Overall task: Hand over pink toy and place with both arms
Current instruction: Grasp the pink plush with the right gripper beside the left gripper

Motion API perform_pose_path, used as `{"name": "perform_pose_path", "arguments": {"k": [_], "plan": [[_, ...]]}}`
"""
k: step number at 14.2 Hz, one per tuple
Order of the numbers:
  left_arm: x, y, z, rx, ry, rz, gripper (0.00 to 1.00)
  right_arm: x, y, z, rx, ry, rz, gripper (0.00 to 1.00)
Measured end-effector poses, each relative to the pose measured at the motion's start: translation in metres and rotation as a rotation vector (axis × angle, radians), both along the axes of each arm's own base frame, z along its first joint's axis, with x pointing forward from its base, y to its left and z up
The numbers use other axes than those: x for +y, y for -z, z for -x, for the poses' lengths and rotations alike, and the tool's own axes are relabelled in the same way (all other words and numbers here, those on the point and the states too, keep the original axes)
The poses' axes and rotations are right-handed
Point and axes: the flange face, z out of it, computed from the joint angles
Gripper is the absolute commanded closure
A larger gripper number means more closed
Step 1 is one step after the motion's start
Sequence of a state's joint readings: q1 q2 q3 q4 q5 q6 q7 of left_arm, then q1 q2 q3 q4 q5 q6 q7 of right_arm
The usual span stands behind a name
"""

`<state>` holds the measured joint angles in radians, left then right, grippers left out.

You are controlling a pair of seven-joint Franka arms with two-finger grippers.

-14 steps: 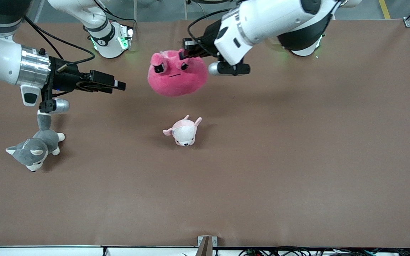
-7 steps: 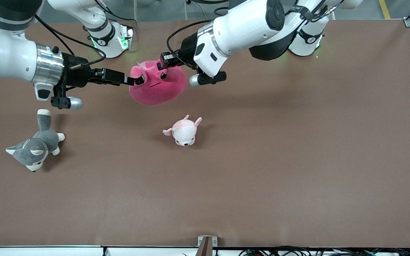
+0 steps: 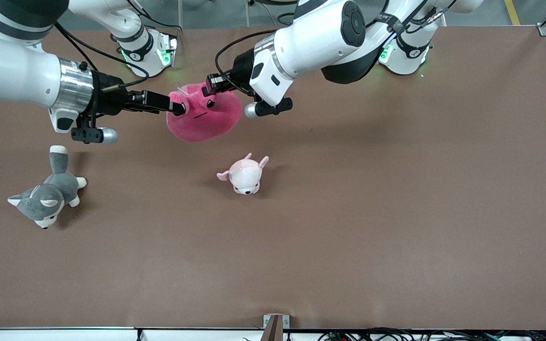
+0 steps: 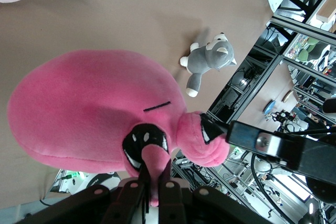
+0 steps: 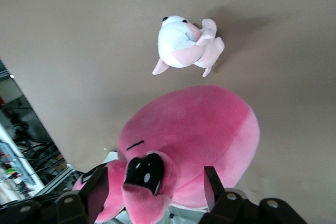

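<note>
The pink toy [image 3: 204, 116] hangs in the air in the upper centre of the front view, over the table [image 3: 396, 213]. The left gripper [image 3: 211, 85] is clamped on a tuft at the toy's top. The right gripper [image 3: 178, 108] has its fingers spread around the toy's edge, not closed. A small pale plush [image 3: 244, 175] sits at centre frame; a grey plush dog [image 3: 45, 192] lies at lower left.

Left wrist view: closed fingers [image 4: 139, 195] pinch a pink tuft at bottom centre.

Right wrist view: spread fingers [image 5: 211, 184] flank the toy [image 5: 194, 140] at bottom centre.
</note>
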<state>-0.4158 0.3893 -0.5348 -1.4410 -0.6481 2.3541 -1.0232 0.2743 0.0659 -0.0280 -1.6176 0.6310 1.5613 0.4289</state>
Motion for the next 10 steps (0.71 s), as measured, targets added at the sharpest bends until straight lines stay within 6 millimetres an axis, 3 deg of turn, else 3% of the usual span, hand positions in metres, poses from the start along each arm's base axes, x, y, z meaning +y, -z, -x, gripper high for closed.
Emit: {"name": "perform_pose_path", "arguments": {"k": [6, 10], "plan": [[-0.0057, 0.0045, 0.0023, -0.002, -0.004, 0.006, 0.99, 0.0078, 0.0007, 0.0033, -0.002, -0.017, 0.010, 0.19], [-0.0059, 0.0045, 0.0024, -0.002, -0.004, 0.006, 0.99, 0.0111, 0.0026, 0.0060, 0.006, -0.032, 0.021, 0.31]]}}
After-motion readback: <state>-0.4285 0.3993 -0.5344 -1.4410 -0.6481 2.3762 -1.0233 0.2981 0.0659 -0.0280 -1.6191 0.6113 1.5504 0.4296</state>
